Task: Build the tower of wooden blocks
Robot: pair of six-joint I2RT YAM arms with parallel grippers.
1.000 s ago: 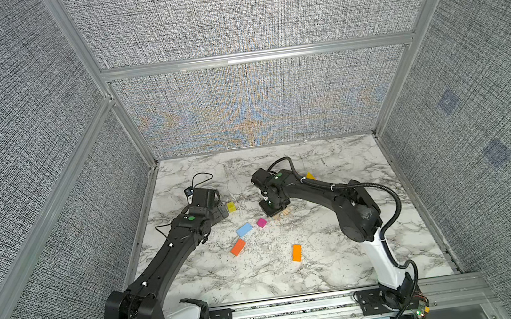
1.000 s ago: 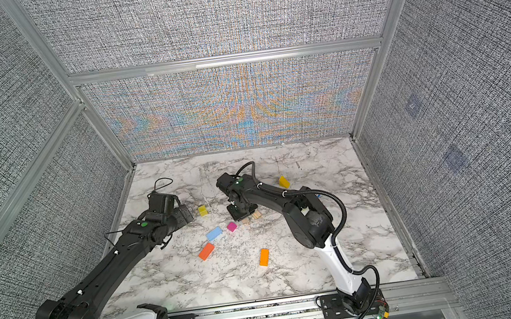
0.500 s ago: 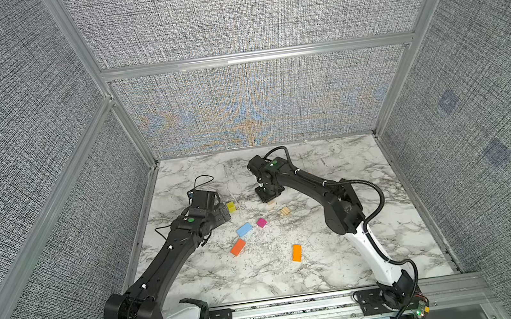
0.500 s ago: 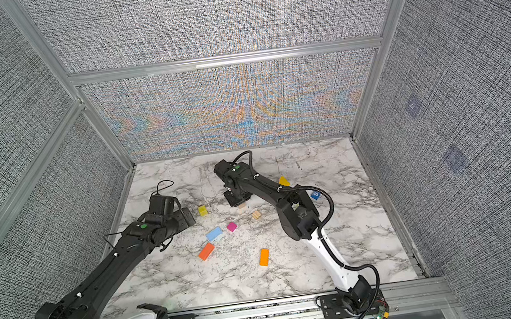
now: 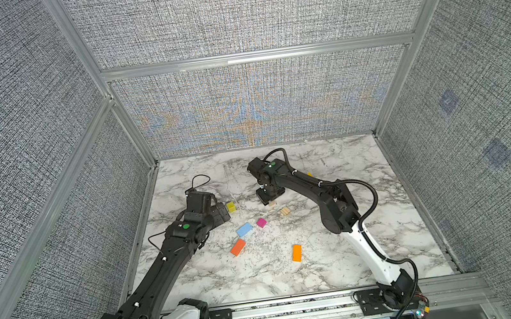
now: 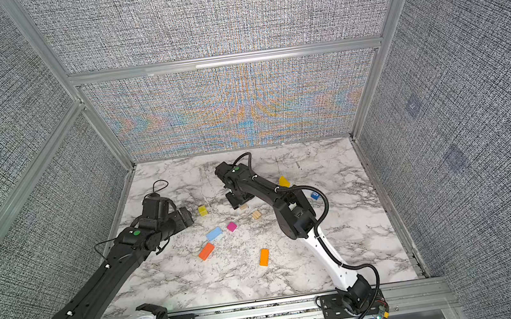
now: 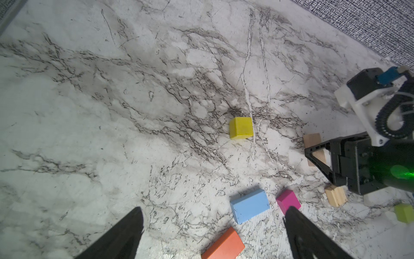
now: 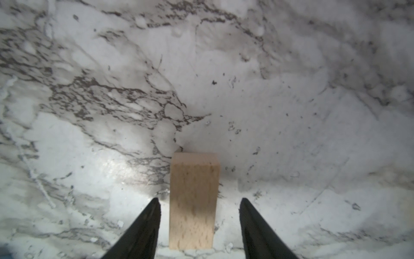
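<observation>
Right gripper (image 8: 199,199) opened off wood bar (image 8: 194,175); left gripper (image 7: 213,208) wide; two orange bars (image 5: 238,247) (image 5: 296,252).

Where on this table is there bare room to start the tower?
Bare marble: the front strip between the nearer orange bar and the rail; the back-left corner beyond the yellow cube. Crowded: the middle, around the light blue bar, magenta cube and right gripper.

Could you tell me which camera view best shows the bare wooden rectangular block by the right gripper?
The right wrist view: the bare wooden rectangular block sits central, unobstructed. In both top views the block is only a sliver; in the left wrist view it is partly hidden.
</observation>
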